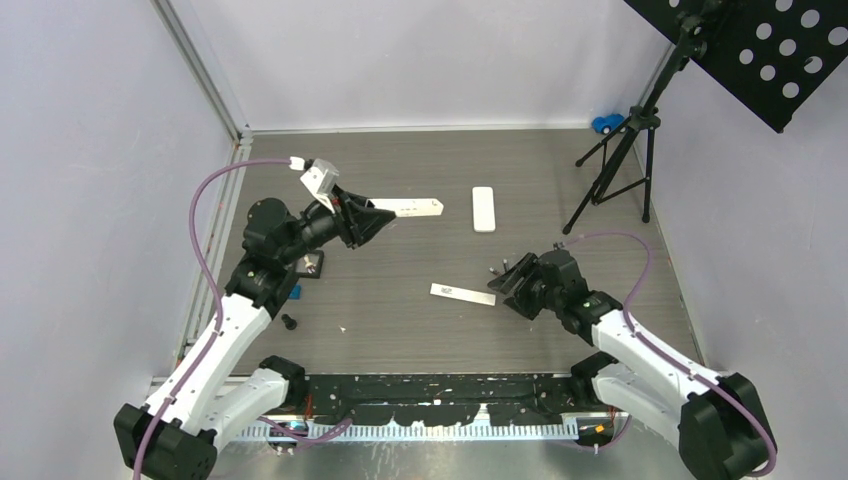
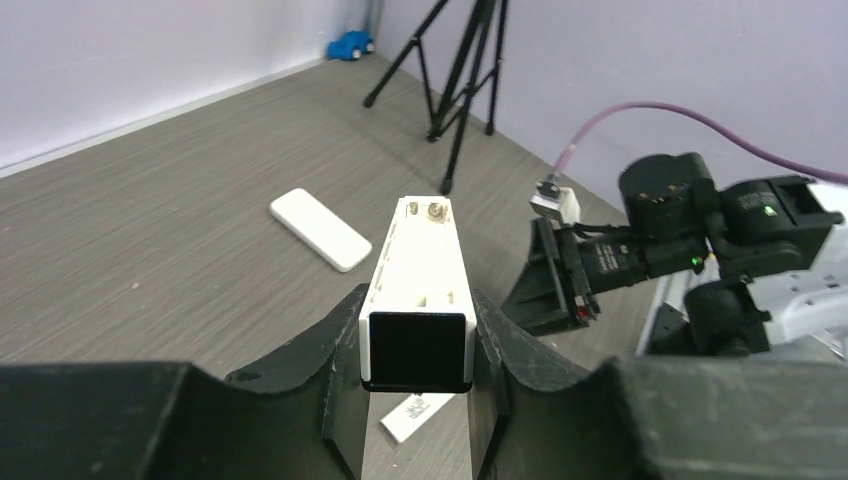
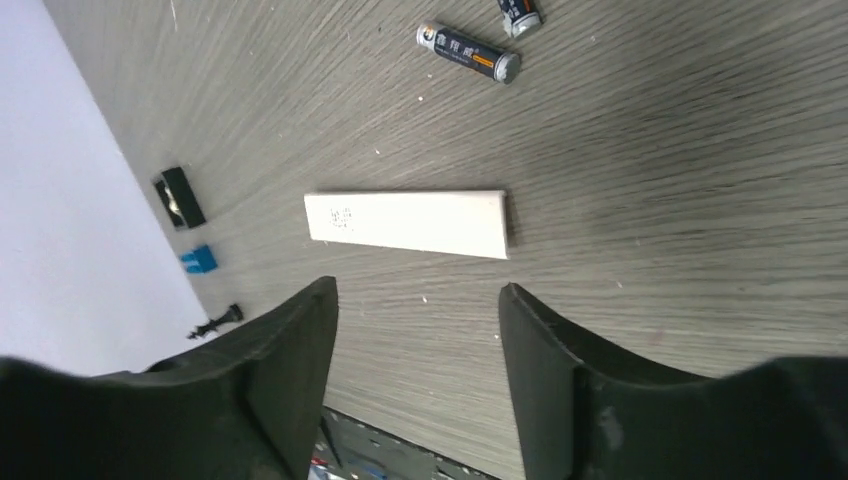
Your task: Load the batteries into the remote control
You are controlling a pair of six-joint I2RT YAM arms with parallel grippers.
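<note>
My left gripper is shut on one end of a long white remote and holds it level above the table. In the left wrist view the remote points away, its empty battery bay up, between the fingers. My right gripper is open and empty, low over the table. Its fingertips hang just short of the white battery cover, which lies flat. Two batteries lie beyond the cover; the second is cut off by the frame edge.
A second white remote lies flat at the table's middle back. A black tripod and a blue toy car stand at the back right. A blue brick, a black knob and a small black block lie near the left arm.
</note>
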